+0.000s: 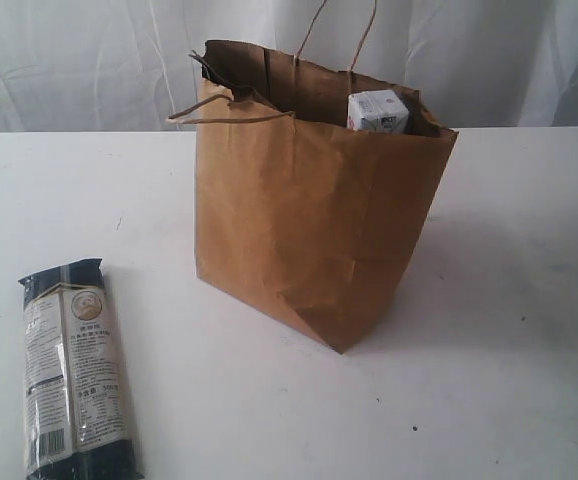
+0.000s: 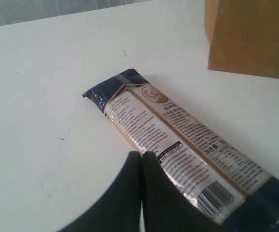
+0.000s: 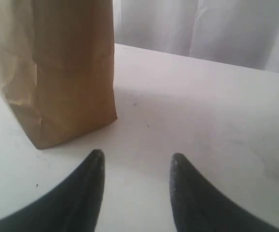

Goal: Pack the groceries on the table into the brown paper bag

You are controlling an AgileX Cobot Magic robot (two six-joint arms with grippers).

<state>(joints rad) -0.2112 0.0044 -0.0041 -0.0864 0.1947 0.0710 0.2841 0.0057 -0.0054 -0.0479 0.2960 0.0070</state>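
We count one tall crinkled brown kraft paper bag standing upright on the flat white tabletop, with one small white-blue carton showing inside its open top, and one long dark-blue noodle packet lying flat on the table. The left gripper has its jaws pressed together on nothing, tips high above the table; they do not touch the packet. The right gripper has its jaws spread and empty, with the bag standing ahead of them, apart.
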